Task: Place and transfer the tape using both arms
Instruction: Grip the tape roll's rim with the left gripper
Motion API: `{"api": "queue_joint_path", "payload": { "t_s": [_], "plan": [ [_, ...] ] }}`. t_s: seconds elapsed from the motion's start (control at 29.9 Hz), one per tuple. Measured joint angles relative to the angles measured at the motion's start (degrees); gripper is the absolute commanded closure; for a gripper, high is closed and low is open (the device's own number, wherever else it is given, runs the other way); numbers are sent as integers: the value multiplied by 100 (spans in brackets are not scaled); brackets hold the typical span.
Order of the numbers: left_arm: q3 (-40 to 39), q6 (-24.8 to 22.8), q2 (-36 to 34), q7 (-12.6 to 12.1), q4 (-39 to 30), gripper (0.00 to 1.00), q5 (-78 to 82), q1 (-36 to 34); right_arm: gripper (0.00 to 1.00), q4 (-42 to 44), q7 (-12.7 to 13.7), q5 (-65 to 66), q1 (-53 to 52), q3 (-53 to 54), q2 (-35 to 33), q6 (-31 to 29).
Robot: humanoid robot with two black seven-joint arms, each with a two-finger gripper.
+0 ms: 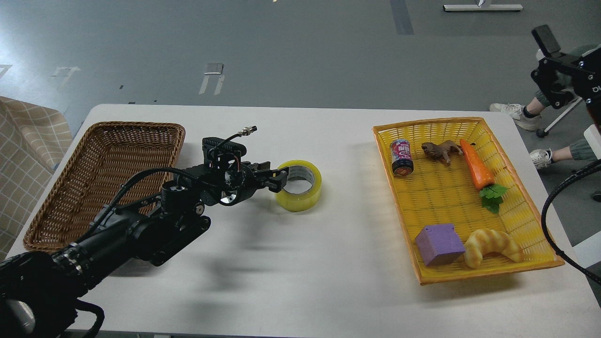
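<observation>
Two fingers (pixel 277 180) of the left gripper (pixel 274 177) sit at the left wall of the single tape (pixel 300 186) roll, spread narrowly, one seemingly reaching into the core; whether they truly clamp the wall I cannot tell. That roll rests flat on the white desk (pixel 300 263), near its middle, with bare desk around it in front, behind and to the right. One empty brown wicker basket (pixel 105 180) lies at the left edge, beside the arm. One yellow tray (pixel 474 124) on the right holds five things: one can (pixel 402 157), one brown animal toy (pixel 441 150), one carrot (pixel 476 164), one purple cube (pixel 439 244), one croissant toy (pixel 490 245). Right gripper (pixel 561 70) hangs off the desk's far right corner, its fingers unclear.
</observation>
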State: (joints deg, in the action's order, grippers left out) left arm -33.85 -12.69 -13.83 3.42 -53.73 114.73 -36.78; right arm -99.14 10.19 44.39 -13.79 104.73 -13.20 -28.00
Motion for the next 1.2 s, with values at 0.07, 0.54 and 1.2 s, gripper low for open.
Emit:
{"api": "queue_joint_path", "payload": {
  "t_s": [0.07,0.54,1.2],
  "plan": [
    [18,-4,11,0,-12,38,-1,22,0,1,0,0,15,5,-5,0],
    [238,18,-4,10,-124,56,0,-8,0,1,0,-8,81,120,-94,0],
    [243,20,-152,3,-140,85,28,-25,0,-1,-44,9,113,294,-95,0]
  ]
}}
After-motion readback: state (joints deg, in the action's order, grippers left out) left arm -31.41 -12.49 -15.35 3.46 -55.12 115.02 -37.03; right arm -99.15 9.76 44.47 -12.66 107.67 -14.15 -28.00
